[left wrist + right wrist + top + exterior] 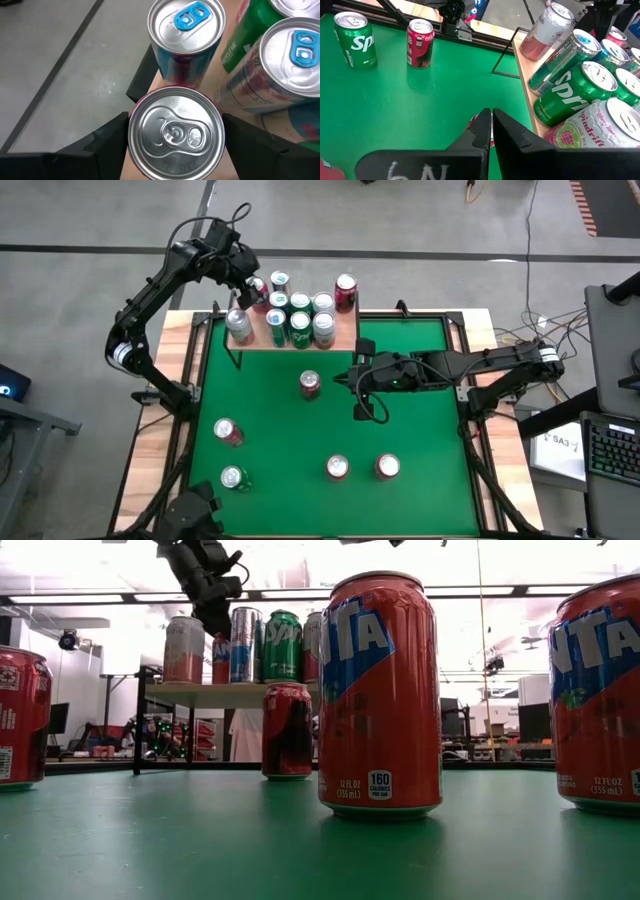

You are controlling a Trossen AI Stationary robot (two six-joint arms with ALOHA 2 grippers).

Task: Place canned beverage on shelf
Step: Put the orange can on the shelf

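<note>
The left hand is held over the back left corner of the shelf, its fingers spread around a silver-topped red can that is seen standing on the light wood, just beside a blue-tabbed can. Whether the fingers press the can cannot be told. The right hand is held pressed together, empty, over the green worktop beside the shelf. More cans are left standing on the worktop

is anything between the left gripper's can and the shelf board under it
Nothing visible. The left gripper straddles the can over the shelf, at its back-left corner; a blue-tabbed can stands beside it.
</note>
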